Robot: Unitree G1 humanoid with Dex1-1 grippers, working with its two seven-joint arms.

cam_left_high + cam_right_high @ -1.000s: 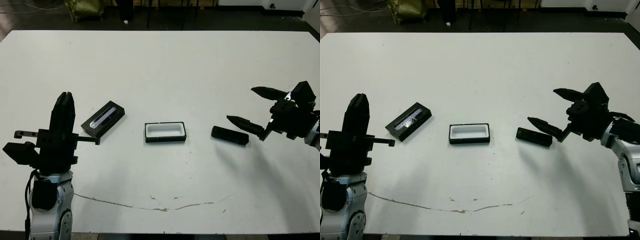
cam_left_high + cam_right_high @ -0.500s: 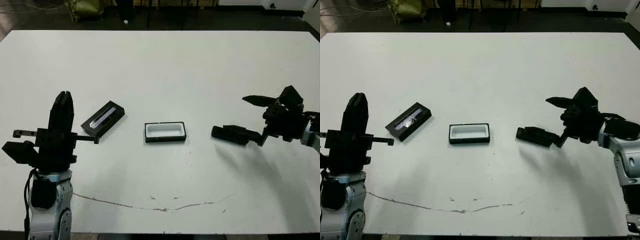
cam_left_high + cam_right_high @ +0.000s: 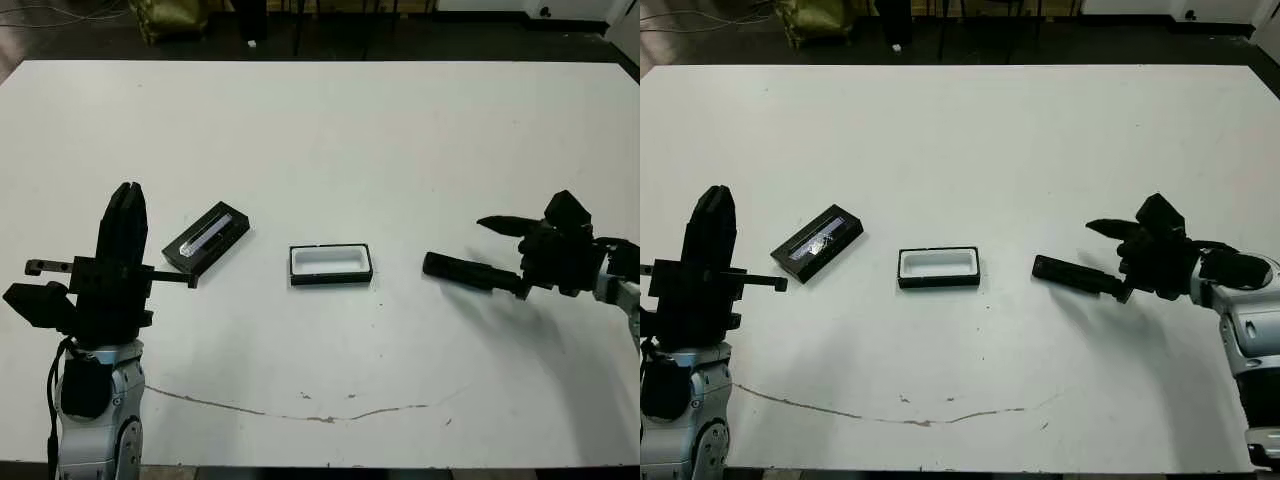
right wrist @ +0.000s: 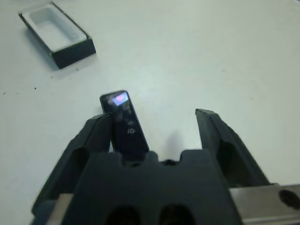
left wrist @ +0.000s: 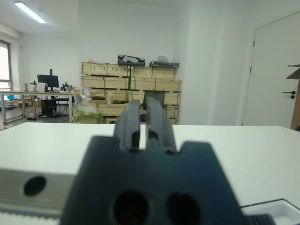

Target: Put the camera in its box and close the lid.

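Two fingers of right hand (image 4: pixel 154 129) spread around camera (image 4: pixel 124 124).

This looks like a lab or workshop room inside an office-type building. The left wrist view looks across the white bench (image 5: pixel 262 140) to plain white walls, a ceiling strip light (image 5: pixel 29 12) and a closed white door with a lever handle (image 5: pixel 287 93). Against the far wall stands a row of stacked light wooden crates (image 5: pixel 131 91) with dark cases resting on top of them. To one side, a long desk carries a computer monitor (image 5: pixel 47 79) next to a window. The head views show a dark floor beyond the bench's far edge, with thin furniture legs (image 3: pixel 296 30) and a yellow-green bag (image 3: pixel 170 15) lying there.
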